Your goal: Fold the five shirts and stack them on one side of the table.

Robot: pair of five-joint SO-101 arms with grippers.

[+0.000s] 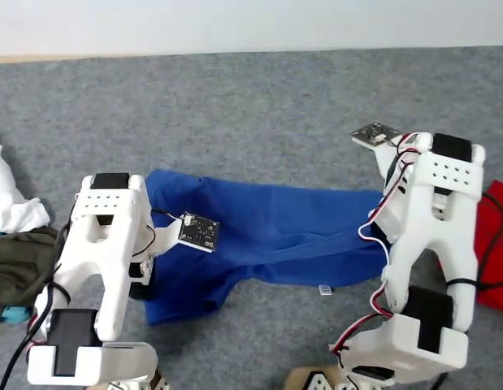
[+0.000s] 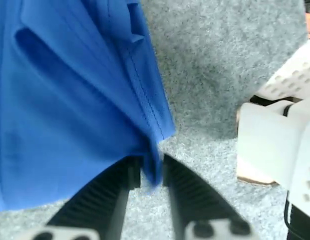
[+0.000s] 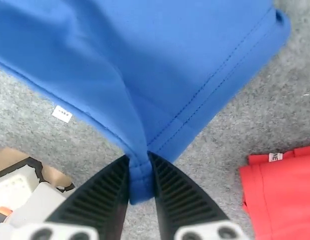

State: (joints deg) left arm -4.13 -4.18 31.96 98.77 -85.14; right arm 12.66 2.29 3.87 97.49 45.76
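A blue shirt (image 1: 267, 236) lies stretched across the middle of the grey table between both arms. In the left wrist view my left gripper (image 2: 147, 172) is slightly open around a hem corner of the blue shirt (image 2: 69, 110), the cloth loose between its black fingers (image 2: 114, 195). My right gripper (image 3: 140, 172) is shut on a bunched edge of the blue shirt (image 3: 160, 65) at its other end. A red shirt (image 1: 496, 244) lies folded at the table's right edge, also seen as red shirt (image 3: 282, 192).
A white garment (image 1: 11, 203) and a dark olive one (image 1: 23, 264) are piled at the left edge. A small white tag (image 1: 325, 289) lies on the carpet below the shirt. The far half of the grey table (image 1: 259, 106) is bare carpet.
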